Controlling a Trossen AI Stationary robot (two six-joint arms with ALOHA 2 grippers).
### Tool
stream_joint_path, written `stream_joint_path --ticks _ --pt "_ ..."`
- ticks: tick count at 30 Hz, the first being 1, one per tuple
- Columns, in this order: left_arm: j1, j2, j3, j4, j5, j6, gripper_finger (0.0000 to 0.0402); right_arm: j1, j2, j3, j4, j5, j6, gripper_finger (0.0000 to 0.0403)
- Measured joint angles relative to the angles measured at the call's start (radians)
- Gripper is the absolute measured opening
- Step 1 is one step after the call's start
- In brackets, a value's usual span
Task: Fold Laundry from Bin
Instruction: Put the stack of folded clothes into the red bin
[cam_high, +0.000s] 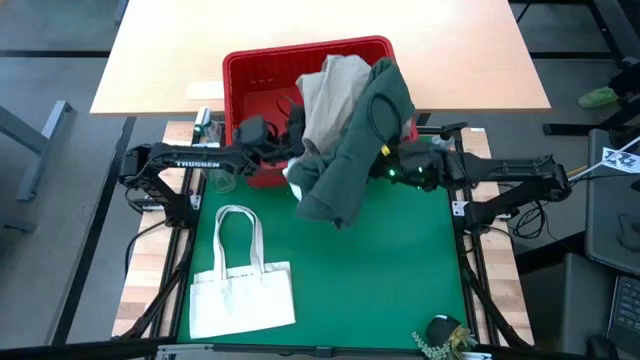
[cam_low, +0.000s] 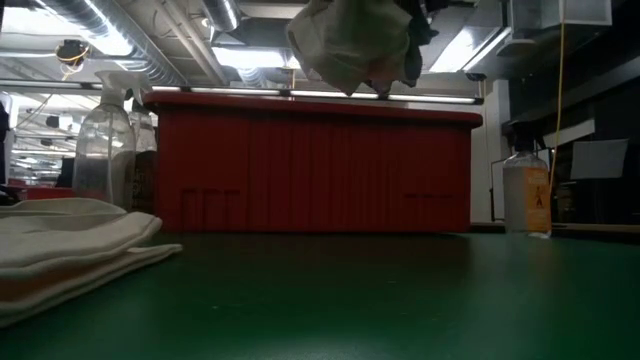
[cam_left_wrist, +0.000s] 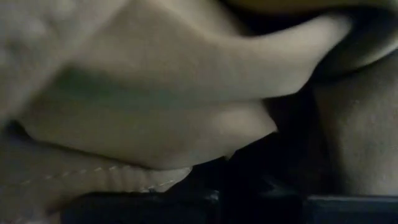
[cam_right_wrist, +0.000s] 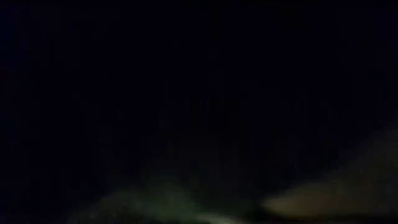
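At the centre of the high view, the left gripper and right gripper hoist a tangle of laundry, beige and dark green, over the front rim of the red bin. Both claws are pinched shut, apparently on the cloth, though folds hide the fingertips. The step looks like putting garments in; next, the bundle likely needs lowering into the red bin and releasing.

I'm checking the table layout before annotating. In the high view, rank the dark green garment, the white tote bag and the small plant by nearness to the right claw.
1. Dark green garment: draped over the right claw, hiding it, beside the red bin.
2. White tote bag: near-left corner of the mat.
3. Small plant: near edge, right corner of the green mat, farthest.
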Motion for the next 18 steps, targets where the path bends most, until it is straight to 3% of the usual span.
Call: stream_joint_path --ticks 11,18 --pt "0.239 0.004 0.000 -0.085 0.124 -0.009 0.0000 -0.284 0.039 0.003 0.019 -0.200 -0.011 0.0009" --pt "0.400 0.026 0.000 -0.136 0.165 0.021 0.0000 -0.472 0.157 0.003 0.165 -0.374 -0.036 0.0005"
